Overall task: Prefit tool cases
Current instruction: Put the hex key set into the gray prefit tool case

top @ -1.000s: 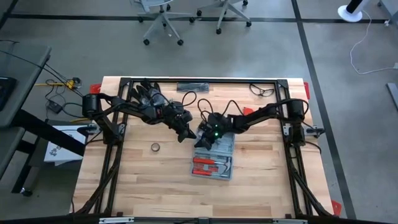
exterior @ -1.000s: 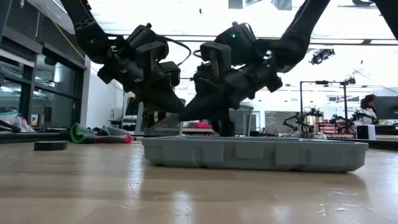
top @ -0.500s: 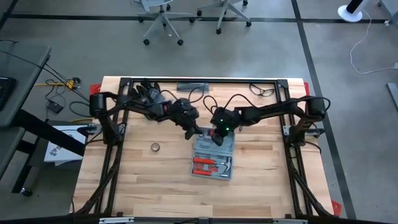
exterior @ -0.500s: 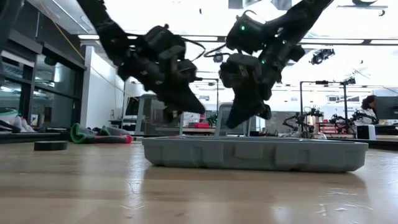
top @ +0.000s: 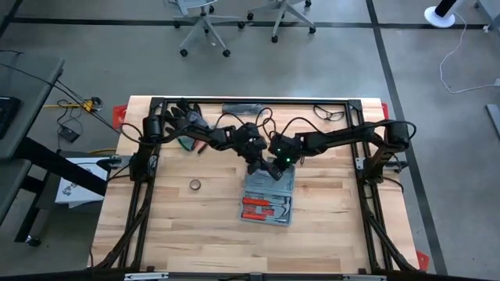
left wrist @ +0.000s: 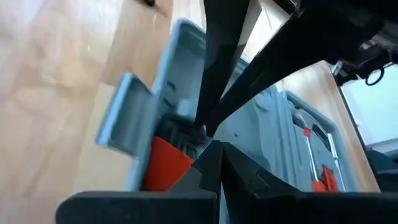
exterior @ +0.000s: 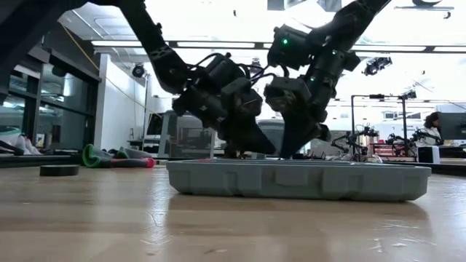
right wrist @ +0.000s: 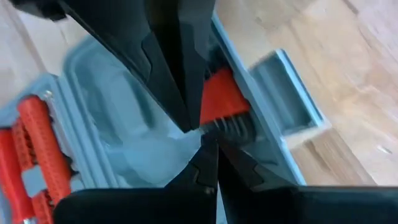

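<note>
Both pincers we record over the far half of the open tool case (top: pixel 267 197), tips together near its back edge.

High view: left pincer (top: pixel 258 165) and right pincer (top: pixel 273 170) nearly touch, each closed and empty. We list dark gloves (top: pixel 183 119) at the table's far left, a small dark ring (top: pixel 194 184) left of the case, a black bar (top: pixel 244 107) and a cable (top: pixel 328 113) along the far edge. Wooden table (top: pixel 172 226); grey floor, office chairs (top: pixel 205 19) beyond.

Low view: the case lies flat on the table; both pincers point down onto its top. A person (exterior: pixel 429 124) sits far off at right; the ring (exterior: pixel 59 169) lies at left.

Left wrist view: closed fingers (left wrist: pixel 211 165) above the case's corner, a red-handled tool (left wrist: pixel 168 162) beneath them, the case latch (left wrist: pixel 124 115) standing out over the wood.

Right wrist view: closed fingers (right wrist: pixel 208 162) over the same red tool (right wrist: pixel 221 93); red handles (right wrist: pixel 37 137) lie farther along the case.
</note>
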